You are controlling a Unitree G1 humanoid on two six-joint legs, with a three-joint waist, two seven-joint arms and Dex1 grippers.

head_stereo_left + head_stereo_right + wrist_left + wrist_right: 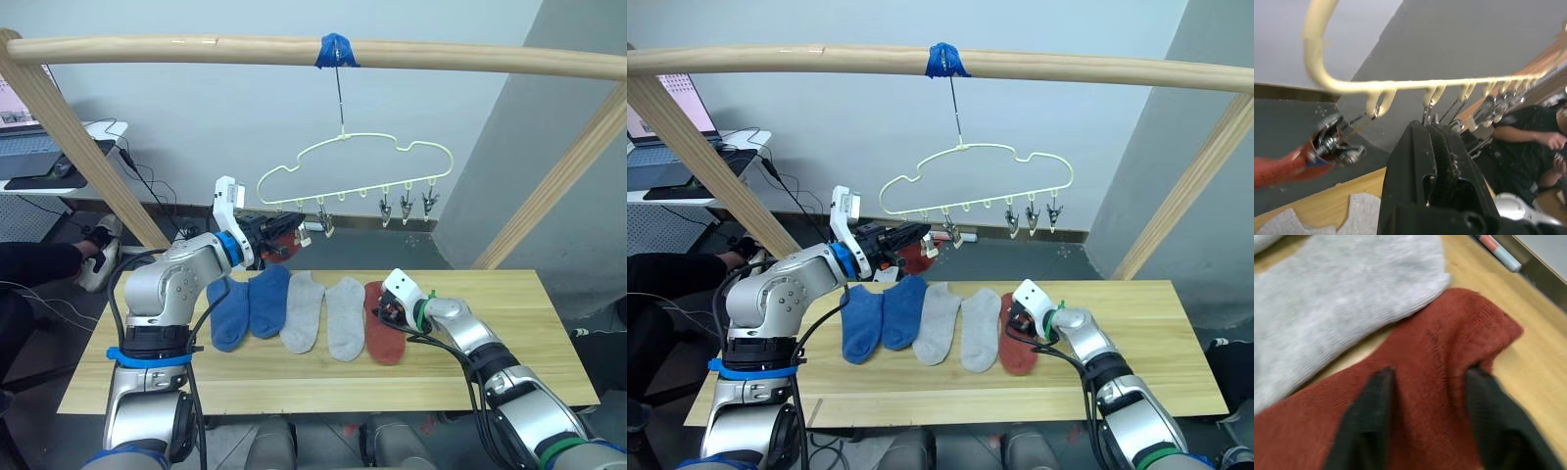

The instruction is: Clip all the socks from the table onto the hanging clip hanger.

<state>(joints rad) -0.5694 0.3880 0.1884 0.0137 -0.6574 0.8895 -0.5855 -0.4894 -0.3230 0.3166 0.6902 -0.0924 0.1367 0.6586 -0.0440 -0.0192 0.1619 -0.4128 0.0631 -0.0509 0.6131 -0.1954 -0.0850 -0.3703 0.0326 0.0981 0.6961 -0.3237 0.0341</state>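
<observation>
On the table (549,323) lie five socks in a row: two blue (230,311) (266,299), two light grey (302,311) (345,318) and one rust red (384,338). Another rust red sock (1283,166) hangs from the leftmost clip (1332,142) of the pale yellow-green clip hanger (353,147). My left gripper (1431,128) is raised beside that sock, shut, its tips pinching the neighbouring clip. My right gripper (1430,416) is open, both fingers pressed down on the red sock on the table, with a fold of it between them.
The hanger hangs from a thick wooden rail (196,49) with blue tape (336,51), carried by slanted posts (88,157) at both sides. Its right-hand clips (405,209) hold nothing. A desk with a laptop (29,162) and a person in black (29,264) are at far left.
</observation>
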